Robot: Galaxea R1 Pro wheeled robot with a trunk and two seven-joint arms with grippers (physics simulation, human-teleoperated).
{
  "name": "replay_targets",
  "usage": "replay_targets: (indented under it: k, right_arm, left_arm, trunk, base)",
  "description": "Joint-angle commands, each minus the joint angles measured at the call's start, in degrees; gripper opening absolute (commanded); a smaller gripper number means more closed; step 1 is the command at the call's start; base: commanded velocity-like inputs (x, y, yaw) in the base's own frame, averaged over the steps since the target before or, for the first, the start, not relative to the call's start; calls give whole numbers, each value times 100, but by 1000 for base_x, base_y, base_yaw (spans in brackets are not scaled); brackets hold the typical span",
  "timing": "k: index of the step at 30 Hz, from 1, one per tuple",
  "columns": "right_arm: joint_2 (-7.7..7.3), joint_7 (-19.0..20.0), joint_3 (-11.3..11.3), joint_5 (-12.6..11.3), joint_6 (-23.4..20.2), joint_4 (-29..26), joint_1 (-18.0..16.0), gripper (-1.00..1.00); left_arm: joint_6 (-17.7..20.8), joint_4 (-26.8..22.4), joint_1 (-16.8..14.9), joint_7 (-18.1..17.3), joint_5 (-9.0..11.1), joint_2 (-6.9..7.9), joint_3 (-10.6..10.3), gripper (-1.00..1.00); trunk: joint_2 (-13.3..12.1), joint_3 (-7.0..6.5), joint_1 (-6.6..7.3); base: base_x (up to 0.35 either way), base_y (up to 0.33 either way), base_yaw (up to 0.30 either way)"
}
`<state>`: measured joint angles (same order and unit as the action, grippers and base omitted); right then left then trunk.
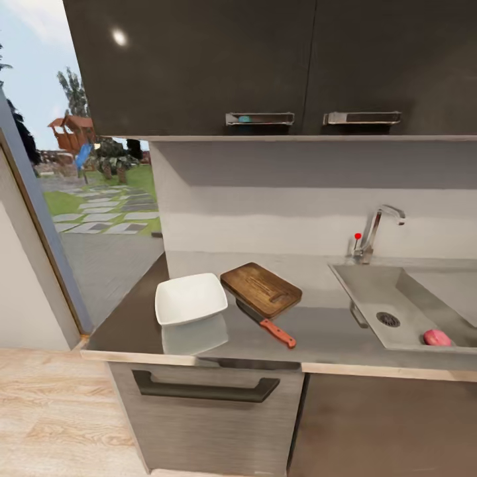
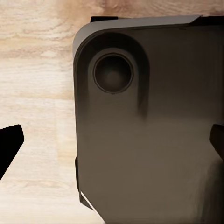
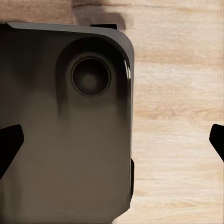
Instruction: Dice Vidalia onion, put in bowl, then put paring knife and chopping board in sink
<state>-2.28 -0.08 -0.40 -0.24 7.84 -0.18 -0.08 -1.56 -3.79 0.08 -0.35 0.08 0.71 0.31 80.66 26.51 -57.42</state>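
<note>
Evidently the step in hand is the approach and first reach, since the Vidalia onion (image 1: 436,337) lies untouched in the sink (image 1: 371,285), a small pink-red lump near the basin's front edge, just beside the round drain (image 1: 388,319) at about four o'clock from it. To do this well, my judgement is that the robot should first square itself to the sink rather than to the bowl, because in the head view the basin sits far out at three to four o'clock and is partly cut by the frame; a reach from where it stands would likely be long and awkward. The right arm looks the better choice, coming down over the front rim and keeping off the tap (image 1: 379,228) at the basin's twelve o'clock. On the bench (image 1: 132,324) the white bowl (image 1: 190,298) sits at nine o'clock of the chopping board (image 1: 260,289), and the paring knife (image 1: 266,323) lies at the board's six o'clock, its blade end touching or just under the board's edge, red-orange handle pointing toward the bench front. Each wrist view looks down on the robot's dark base and the wooden floor (image 3: 177,116), so both tools hang low, well apart from the onion. The left tool (image 2: 112,140) and the right tool (image 3: 112,142) each show dark fingertips at opposite picture edges, spread wide and gripping nothing.
</note>
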Motion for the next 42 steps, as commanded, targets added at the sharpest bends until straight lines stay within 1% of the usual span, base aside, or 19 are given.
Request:
replay_targets:
  k: [1, 11, 15, 24, 28, 42]
  right_arm:
    - [0, -1, -4, -2, 16, 0, -1, 100]
    - [0, 5, -4, -2, 16, 0, -2, 100]
    - [0, 3, -4, -2, 16, 0, -2, 100]
    - [0, 6, -4, -2, 16, 0, -3, 100]
    - [0, 4, -4, -2, 16, 0, -2, 100]
    - [0, 5, -4, -2, 16, 0, -2, 100]
  left_arm:
    - [-11, -9, 1, -5, 1, -5, 8, 100]
    - [-11, -16, 1, -8, 1, -69, 19, 100]
    - [-11, -16, 1, -8, 1, -70, 20, 100]
    - [-11, -16, 1, -16, 1, -71, 17, 100]
    - [-11, -16, 1, -17, 1, -71, 19, 100]
    - [-14, -16, 1, -17, 1, -71, 20, 100]
  trunk:
    - [-39, -14, 23]
    - [-440, -183, 242]
    - [-601, -254, 330]
    - [-962, -415, 528]
    - [-1122, -487, 616]
    - [-1684, -739, 923]
  base:
    - [0, 0, 0]
    - [0, 0, -49]
    - [19, 0, -7]
    - [220, 0, -37]
    - [35, 0, -112]
    - [1, 0, -5]
